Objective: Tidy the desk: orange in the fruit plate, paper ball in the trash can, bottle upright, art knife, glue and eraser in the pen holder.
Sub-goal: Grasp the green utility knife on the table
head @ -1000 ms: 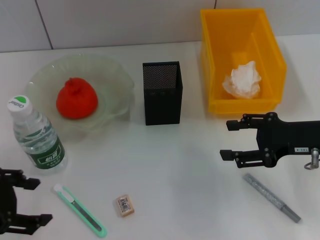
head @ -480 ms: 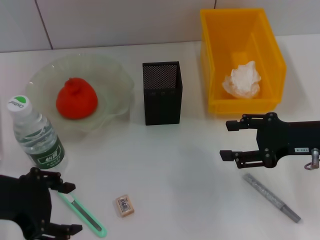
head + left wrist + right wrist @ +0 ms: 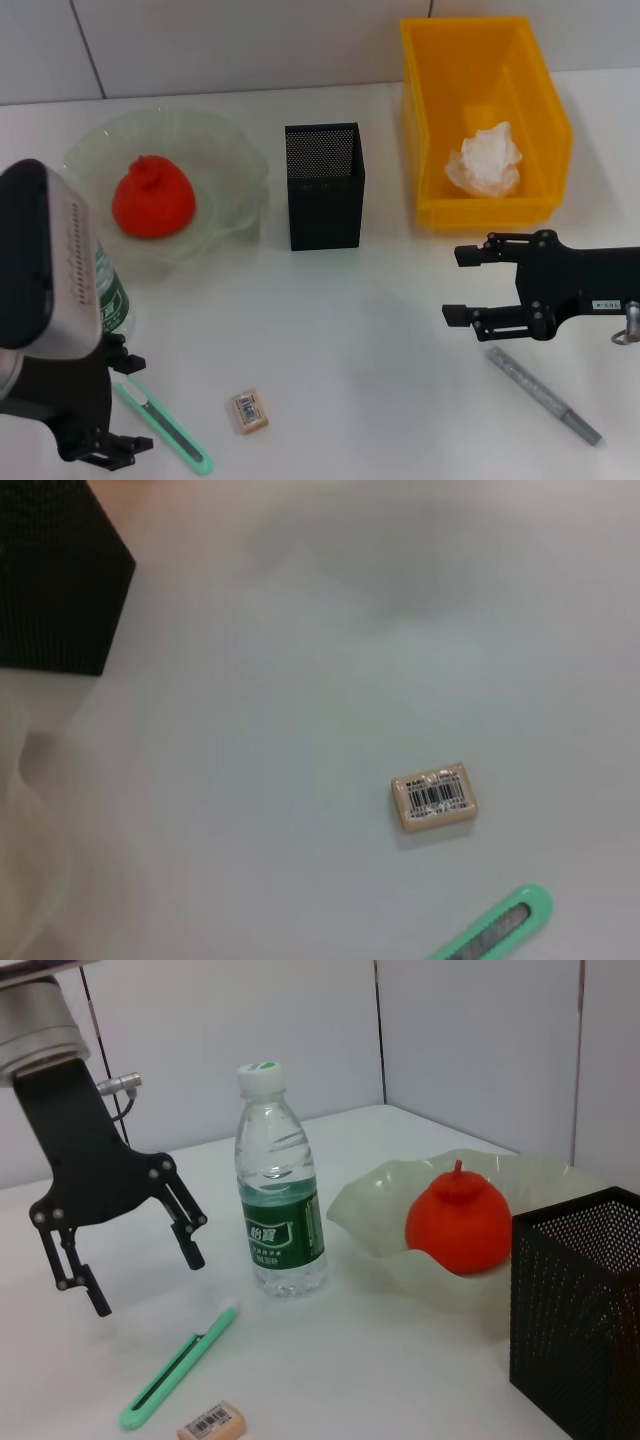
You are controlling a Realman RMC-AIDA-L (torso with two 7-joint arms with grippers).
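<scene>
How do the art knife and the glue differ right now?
The art knife is mint green with a white tip; the glue is grey. The knife lies beside the open left pincer; the glue lies just below the open right pincer. Both lie flat on the desk.

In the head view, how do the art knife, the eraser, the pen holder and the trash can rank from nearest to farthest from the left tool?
From the left tool, open at the near left:
1. Art knife, directly beside it.
2. Eraser, farther toward the middle.
3. Pen holder, centre, toward the back.
4. Trash can, far back right.
</scene>
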